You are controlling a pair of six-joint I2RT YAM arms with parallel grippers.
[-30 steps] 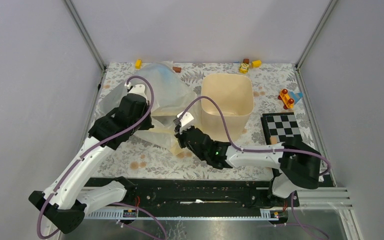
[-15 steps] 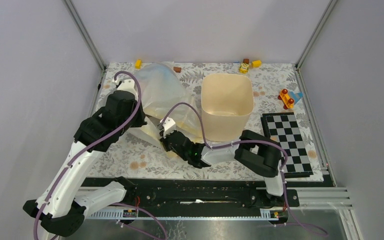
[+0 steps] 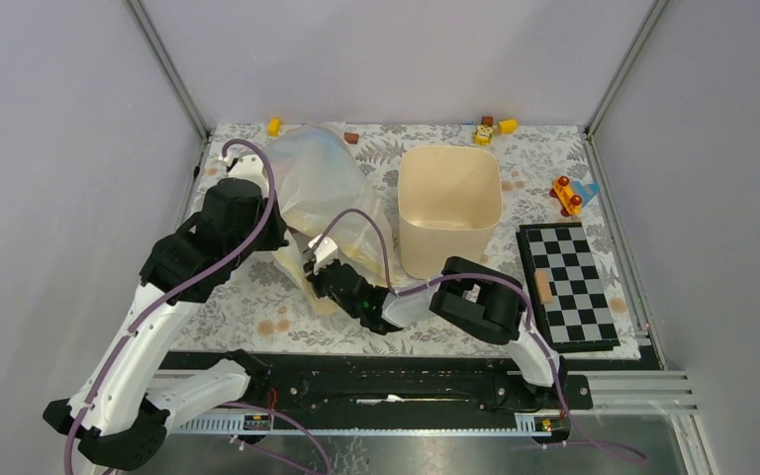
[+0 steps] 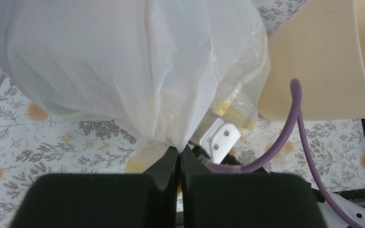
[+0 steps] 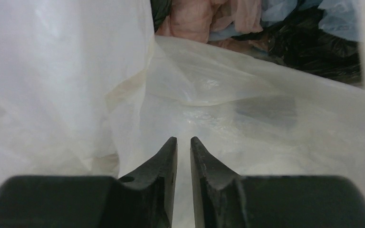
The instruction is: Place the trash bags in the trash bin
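Note:
A heap of thin translucent trash bags [image 3: 327, 183] lies at the back left, whitish with pale yellow at its lower edge. My left gripper [image 3: 279, 239] is shut on a gathered point of the whitish bag [image 4: 138, 61], pinched right at the fingertips [image 4: 179, 153]. The cream trash bin [image 3: 403, 198] stands upright just right of the heap, its side also in the left wrist view [image 4: 323, 61]. My right gripper [image 3: 309, 259] is low at the heap's near edge, its jaws a narrow gap apart [image 5: 184, 140], facing pale film [image 5: 228, 104]. Pink [image 5: 195, 16] and bluish [image 5: 332, 14] plastic show behind.
A black-and-white checkerboard [image 3: 566, 282] lies right of the bin. Small toys sit along the back edge [image 3: 483, 132] [image 3: 273, 126], with another at the right [image 3: 566, 195]. My right arm's purple cable [image 4: 294, 123] arcs in front of the bin. Frame posts stand at both back corners.
My right arm folded and swung left, away from the bin to the heap's near edge, and its jaws parted slightly. My left arm rose a little, still pinching the bag.

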